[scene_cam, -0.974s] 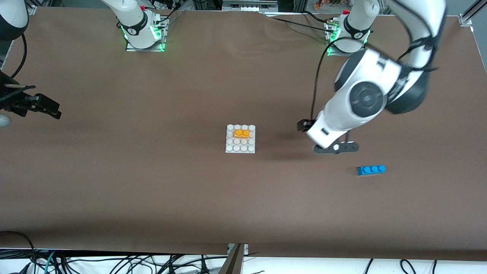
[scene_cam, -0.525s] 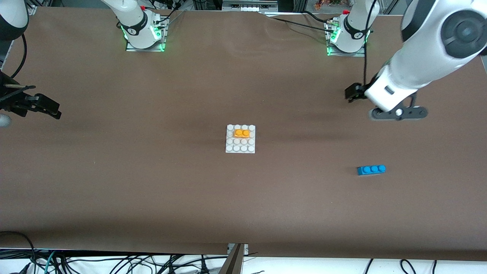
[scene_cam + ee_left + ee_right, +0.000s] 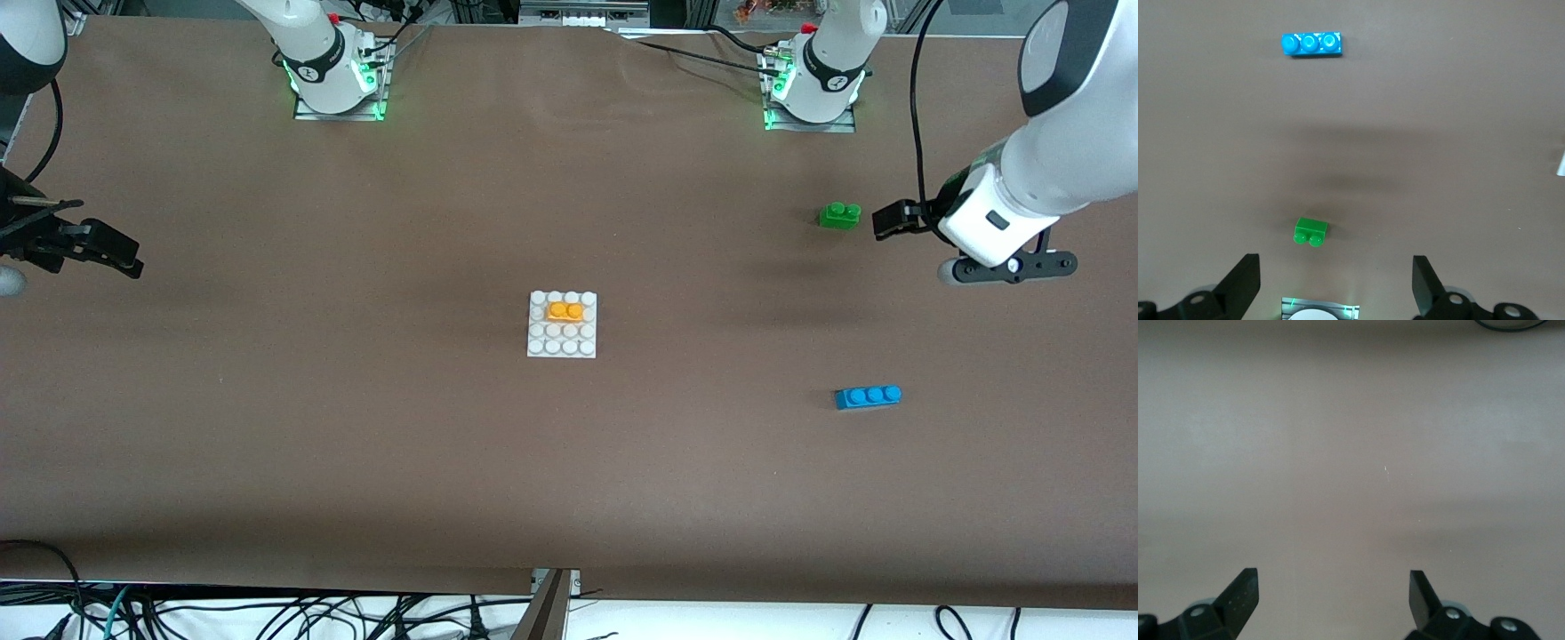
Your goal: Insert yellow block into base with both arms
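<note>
The yellow block (image 3: 565,311) sits pressed onto the studs of the white base (image 3: 560,346) in the middle of the table, in the base's second row from the robots. My left gripper (image 3: 1336,279) hangs open and empty over bare table at the left arm's end (image 3: 1007,267), beside a green brick. My right gripper (image 3: 1331,595) is also open and empty. It waits over bare table at the right arm's end (image 3: 120,253). Neither gripper is close to the base.
A green two-stud brick (image 3: 840,215) (image 3: 1311,231) lies near the left arm's mount (image 3: 809,89). A blue three-stud brick (image 3: 869,396) (image 3: 1311,44) lies nearer to the front camera, toward the left arm's end. Cables hang below the table's front edge.
The left arm has swung up and away from the base toward its own end of the table, uncovering the green brick. The right arm, block and base have not moved.
</note>
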Tool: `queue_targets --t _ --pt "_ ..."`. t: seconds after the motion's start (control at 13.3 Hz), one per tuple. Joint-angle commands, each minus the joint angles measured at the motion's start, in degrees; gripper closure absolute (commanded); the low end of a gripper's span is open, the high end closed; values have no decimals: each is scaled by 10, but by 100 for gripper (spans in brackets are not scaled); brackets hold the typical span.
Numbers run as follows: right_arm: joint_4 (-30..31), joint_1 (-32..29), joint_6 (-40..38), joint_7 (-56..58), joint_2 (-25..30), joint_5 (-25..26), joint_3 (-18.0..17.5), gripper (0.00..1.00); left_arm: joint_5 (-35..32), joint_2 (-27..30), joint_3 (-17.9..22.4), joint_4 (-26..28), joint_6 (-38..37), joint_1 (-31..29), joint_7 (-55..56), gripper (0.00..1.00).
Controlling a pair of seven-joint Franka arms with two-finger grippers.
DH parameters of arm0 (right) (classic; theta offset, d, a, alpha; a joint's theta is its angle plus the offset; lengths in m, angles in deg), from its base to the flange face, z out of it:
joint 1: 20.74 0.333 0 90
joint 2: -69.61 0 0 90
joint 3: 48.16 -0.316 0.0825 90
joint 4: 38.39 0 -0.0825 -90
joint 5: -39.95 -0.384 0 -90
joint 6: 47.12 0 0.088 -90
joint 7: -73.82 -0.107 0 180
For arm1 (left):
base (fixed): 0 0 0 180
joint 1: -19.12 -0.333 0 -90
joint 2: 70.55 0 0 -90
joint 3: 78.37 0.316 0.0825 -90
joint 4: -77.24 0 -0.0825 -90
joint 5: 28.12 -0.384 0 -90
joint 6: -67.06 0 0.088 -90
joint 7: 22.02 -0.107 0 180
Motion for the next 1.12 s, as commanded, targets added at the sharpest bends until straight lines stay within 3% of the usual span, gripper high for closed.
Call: queue_targets --t 0.0,0.6,1.05 --pt "-4 -5 -3 1 0 4 -6 0 12 21 -4 24 22 -13 -23 0" --pt "-4 -6 -3 1 0 4 -5 0 15 70 -3 109 87 -29 -84 0" --pt "-4 -6 -3 1 0 4 -5 0 27 66 -3 111 124 -54 -120 0"
